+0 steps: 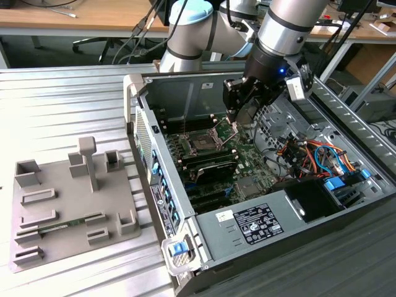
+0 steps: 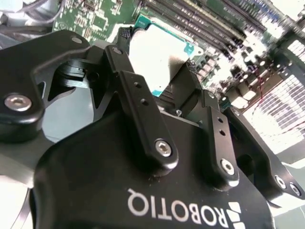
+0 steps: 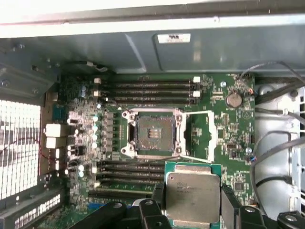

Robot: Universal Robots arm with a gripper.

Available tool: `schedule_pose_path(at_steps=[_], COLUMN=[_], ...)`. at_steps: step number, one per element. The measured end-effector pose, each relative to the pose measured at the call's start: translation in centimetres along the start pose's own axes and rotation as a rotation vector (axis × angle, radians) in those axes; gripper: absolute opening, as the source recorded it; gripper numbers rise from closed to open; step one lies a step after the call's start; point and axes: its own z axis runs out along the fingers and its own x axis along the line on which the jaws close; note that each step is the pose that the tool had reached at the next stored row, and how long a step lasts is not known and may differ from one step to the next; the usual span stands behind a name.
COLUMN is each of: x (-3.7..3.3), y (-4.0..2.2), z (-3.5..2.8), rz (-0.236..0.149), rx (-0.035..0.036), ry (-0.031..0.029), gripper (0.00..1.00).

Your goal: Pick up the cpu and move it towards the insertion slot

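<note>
Item, nearest to you: the gripper, its two black fingers drawn in against opposite edges of the cpu, which you hold flat, silvery lid facing the first wrist view's camera and green rim showing round it. In the second wrist view the same chip sits pinched between the fingertips, clear of the board beneath. Item, next out: the insertion slot, a dark square socket in a silver frame, with its hinged retention plate swung open beside it; rows of long black memory slots lie on either side of the socket. The relation you work from: the chip hangs above the motherboard just beside the socket, not over it, so the socket lies a short way off from the gripper across the near memory slots. Item, farthest: in the exterior view, the open computer case and, well apart toward the exterior view's left, a grey fixture tray on the ribbed metal table.
</note>
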Motion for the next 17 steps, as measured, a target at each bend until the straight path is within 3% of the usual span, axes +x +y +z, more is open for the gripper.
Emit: schedule_pose_path(at_steps=[3,17], x=[-0.02,-0.07], y=[1.14,3.67], z=[0.09,0.31], rz=[0.0,0.0], rx=[-0.0001,0.0001], ry=[-0.0001,0.0], gripper=[0.55,0.55])
